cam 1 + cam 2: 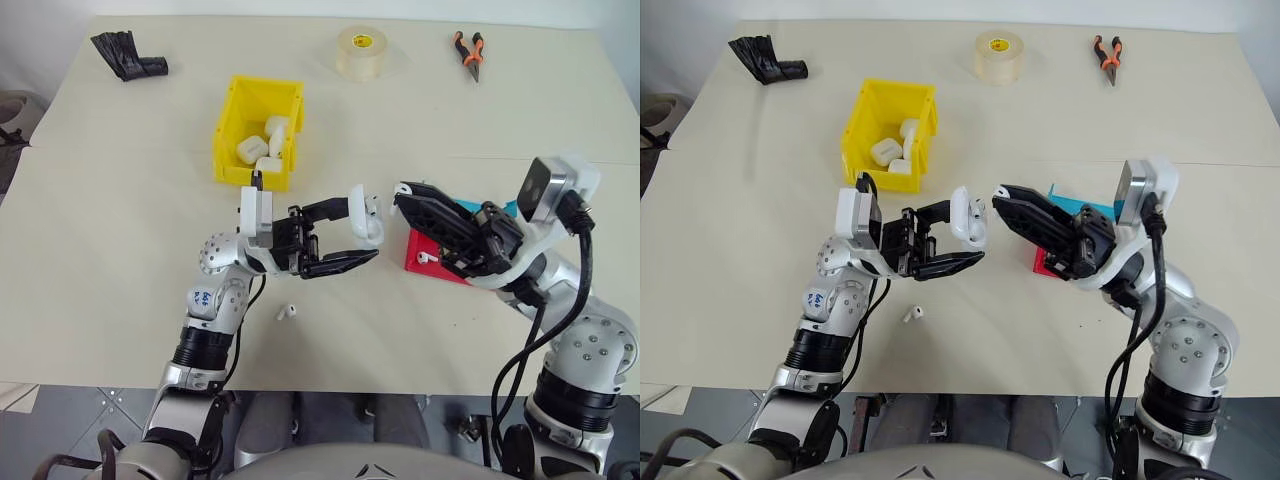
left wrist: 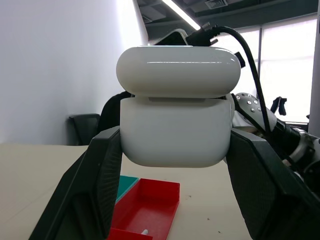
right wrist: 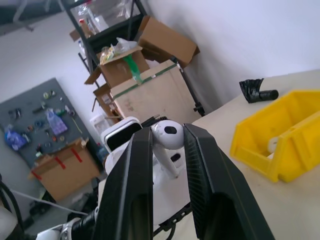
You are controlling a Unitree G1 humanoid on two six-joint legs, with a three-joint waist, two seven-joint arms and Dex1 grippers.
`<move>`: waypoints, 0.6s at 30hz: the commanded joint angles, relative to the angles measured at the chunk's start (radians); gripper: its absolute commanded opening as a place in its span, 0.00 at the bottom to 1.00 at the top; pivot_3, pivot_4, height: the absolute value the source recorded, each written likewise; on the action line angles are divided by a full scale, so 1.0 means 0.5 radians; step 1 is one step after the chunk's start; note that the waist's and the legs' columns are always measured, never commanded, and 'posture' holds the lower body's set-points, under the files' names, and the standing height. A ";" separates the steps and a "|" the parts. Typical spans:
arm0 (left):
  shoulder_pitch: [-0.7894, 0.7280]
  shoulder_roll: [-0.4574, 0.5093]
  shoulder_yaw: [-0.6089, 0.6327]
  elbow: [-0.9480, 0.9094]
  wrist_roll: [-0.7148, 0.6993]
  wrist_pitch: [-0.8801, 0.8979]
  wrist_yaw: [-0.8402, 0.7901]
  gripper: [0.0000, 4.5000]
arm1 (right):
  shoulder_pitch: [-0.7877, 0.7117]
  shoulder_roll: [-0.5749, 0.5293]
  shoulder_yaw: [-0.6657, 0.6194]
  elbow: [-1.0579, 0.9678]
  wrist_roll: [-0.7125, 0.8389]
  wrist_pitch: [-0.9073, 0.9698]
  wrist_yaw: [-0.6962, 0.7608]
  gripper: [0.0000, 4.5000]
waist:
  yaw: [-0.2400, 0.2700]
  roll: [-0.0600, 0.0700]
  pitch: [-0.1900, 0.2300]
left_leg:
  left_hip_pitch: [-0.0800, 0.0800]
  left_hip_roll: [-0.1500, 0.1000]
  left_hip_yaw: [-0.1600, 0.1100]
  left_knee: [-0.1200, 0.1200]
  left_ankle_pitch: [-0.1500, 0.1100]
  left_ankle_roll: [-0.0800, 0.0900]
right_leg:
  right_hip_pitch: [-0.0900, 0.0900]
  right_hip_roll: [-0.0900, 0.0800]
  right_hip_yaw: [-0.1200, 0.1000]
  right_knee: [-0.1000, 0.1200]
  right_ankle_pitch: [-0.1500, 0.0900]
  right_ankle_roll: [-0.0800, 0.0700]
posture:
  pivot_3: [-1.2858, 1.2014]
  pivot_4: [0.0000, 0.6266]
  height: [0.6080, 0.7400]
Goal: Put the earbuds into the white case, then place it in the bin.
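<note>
While the left pincer [image 1: 368, 235] clamps the white case [image 1: 366, 214] above the surface [image 1: 120, 200], lid ajar, the right pincer [image 3: 167, 137] pinches an earbud [image 3: 168, 136] just beside the case. A second earbud [image 1: 288, 312] lies on the surface below the left arm, and another [image 1: 427, 257] rests in the red tray [image 1: 418, 252]. Behind them, the yellow bin [image 1: 232, 125] holds several white cases.
</note>
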 commanded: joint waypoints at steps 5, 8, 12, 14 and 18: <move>-0.037 -0.019 -0.011 -0.010 -0.003 -0.004 -0.011 0.61 | 0.053 0.001 0.092 -0.093 0.127 -0.152 -0.078 0.11 | 0.003 0.000 0.000 | 0.000 0.000 0.000 0.000 0.000 0.000 | 0.000 0.000 0.000 0.000 0.000 0.000 | 0.52 0.24 1.00; -0.040 -0.024 -0.012 -0.012 -0.002 -0.003 -0.005 0.61 | 0.125 -0.018 0.162 -0.092 0.092 -0.179 -0.046 0.11 | 0.005 0.000 0.000 | 0.000 0.000 0.001 0.000 0.000 0.000 | 0.000 0.000 0.000 0.000 0.000 0.000 | 0.52 0.24 1.00; -0.039 -0.031 -0.011 -0.021 -0.001 0.002 0.002 0.61 | 0.214 -0.050 0.227 -0.072 0.030 -0.233 0.002 0.11 | 0.007 0.000 0.000 | 0.000 0.000 0.001 0.000 0.000 0.000 | 0.000 0.000 0.000 0.000 0.000 0.000 | 0.52 0.24 1.00; -0.038 -0.033 -0.007 -0.026 -0.001 0.007 0.003 0.61 | 0.249 -0.066 0.260 -0.059 -0.004 -0.268 0.024 0.11 | 0.008 0.000 0.000 | 0.000 0.000 0.001 -0.001 0.000 0.000 | 0.000 0.000 0.000 0.000 0.000 0.000 | 0.52 0.24 1.00; -0.042 -0.040 0.000 -0.023 0.003 0.008 0.004 0.61 | 0.295 -0.092 0.318 -0.056 -0.022 -0.311 0.045 0.11 | 0.008 0.000 0.000 | 0.001 0.000 0.002 -0.001 0.000 0.000 | 0.000 0.000 0.000 0.000 0.000 0.000 | 0.52 0.24 1.00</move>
